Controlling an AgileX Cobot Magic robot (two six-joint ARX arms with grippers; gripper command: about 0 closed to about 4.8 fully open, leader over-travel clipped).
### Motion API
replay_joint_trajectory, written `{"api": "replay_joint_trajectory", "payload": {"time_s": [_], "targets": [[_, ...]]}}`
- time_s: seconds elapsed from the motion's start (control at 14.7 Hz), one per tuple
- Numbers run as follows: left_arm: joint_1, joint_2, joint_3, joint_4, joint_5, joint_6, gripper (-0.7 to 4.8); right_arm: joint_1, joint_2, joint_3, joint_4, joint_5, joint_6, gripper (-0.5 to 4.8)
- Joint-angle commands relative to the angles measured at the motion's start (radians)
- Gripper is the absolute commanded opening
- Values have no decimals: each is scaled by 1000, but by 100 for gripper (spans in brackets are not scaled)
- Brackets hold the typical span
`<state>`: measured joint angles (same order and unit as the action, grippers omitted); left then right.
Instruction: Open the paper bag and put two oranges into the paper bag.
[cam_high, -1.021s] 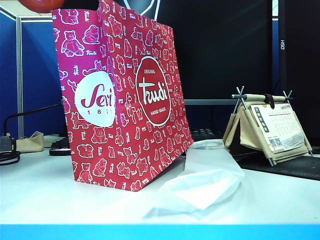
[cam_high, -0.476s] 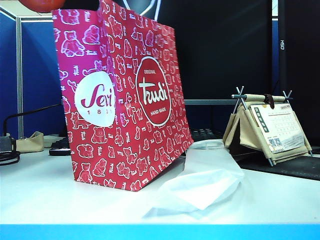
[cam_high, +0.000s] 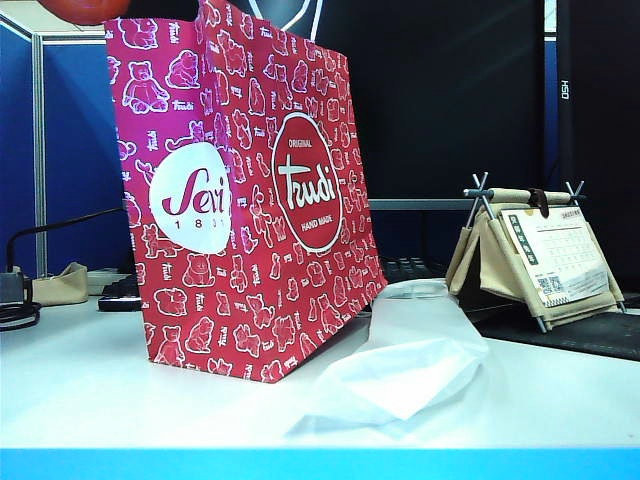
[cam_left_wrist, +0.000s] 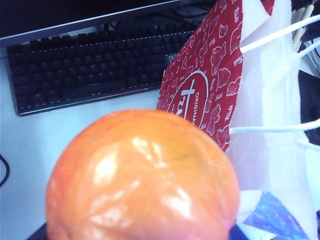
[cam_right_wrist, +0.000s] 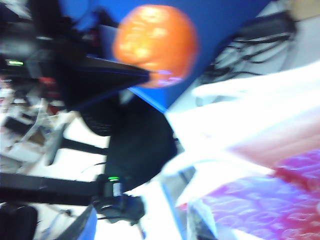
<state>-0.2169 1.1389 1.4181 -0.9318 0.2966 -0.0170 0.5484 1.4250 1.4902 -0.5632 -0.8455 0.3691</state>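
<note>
Holding an orange beside the paper bag, the left gripper has a finger in view; right gripper's fingertips in view.

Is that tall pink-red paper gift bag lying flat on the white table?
No: in the exterior view the pink-red paper gift bag stands upright on the white table, beside a crumpled white translucent plastic bag.

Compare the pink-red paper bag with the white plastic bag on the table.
The paper bag stands upright and tall; the white plastic bag lies slumped low on the table beside it. The paper bag is pink-red, printed with white animal outlines and round logos; the plastic bag is plain and translucent. The paper bag holds crisp flat sides; the plastic bag is soft and crumpled. Both rest on the same white table.
</note>
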Motion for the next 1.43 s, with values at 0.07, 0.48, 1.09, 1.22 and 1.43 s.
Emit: {"api": "replay_joint_trajectory", "payload": {"time_s": [0.07,0.48,1.09,1.22,1.43], "targets": [[-1,-15,5,12,7,7,-6,1,17,5,75,68,-10,235],[-1,-29,5,14,102,9,-6,1,66,5,206,86,54,235],[-93,-2,5,103,272,-5,-5,1,65,11,255,135,93,-6],[-93,-2,7,109,318,-25,-6,1,65,44,254,125,96,-6],[-93,-2,7,94,372,-24,-6,1,65,91,250,124,99,-6]]}}
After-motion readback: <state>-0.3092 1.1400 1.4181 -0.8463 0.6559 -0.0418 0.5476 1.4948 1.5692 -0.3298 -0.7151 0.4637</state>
